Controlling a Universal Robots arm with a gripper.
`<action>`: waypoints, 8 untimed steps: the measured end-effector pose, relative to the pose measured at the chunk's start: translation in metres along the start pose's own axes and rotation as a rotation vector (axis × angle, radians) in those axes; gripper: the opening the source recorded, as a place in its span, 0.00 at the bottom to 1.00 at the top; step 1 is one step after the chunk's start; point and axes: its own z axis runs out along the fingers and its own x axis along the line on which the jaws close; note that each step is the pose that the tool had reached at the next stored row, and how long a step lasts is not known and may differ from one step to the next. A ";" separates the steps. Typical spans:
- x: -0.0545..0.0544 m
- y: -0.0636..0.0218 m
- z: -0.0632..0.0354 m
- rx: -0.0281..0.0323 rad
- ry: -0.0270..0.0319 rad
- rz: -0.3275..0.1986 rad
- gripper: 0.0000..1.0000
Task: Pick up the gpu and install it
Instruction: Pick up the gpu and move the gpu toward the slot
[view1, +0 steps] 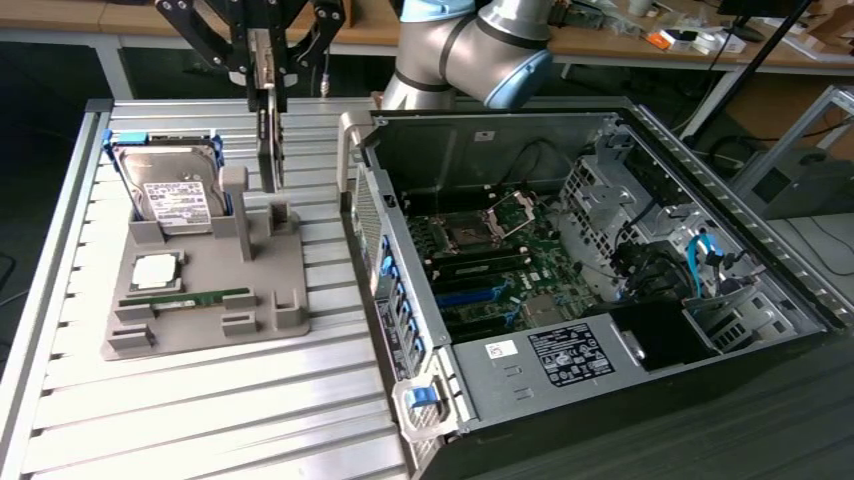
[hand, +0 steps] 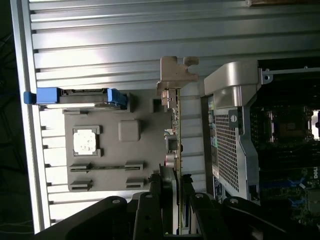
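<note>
Gpu (view1: 272, 140) hanging upright and edge-on, jaws clamping its upper edge. Card hovering over gray holder tray (view1: 200, 320) sitting on slatted bench (view1: 200, 420). Hard drive (view1: 167, 190) standing in tray, toward exterior view's left of card. RAM stick (view1: 187, 297) lying flat in tray. Open computer case (view1: 601, 270) sitting toward exterior view's right.

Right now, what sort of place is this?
Likely a robotics lab or workshop: a robot arm over a slatted metal bench, an open computer case, and a grey tray holding a hard drive.
</note>
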 end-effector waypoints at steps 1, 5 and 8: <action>0.000 0.0000 0.0000 0.0000 0.0000 0.000 0.27; 0.000 -0.0020 -0.0002 0.0001 0.0002 0.000 0.27; -0.004 -0.0082 -0.0002 0.0001 0.0005 0.000 0.27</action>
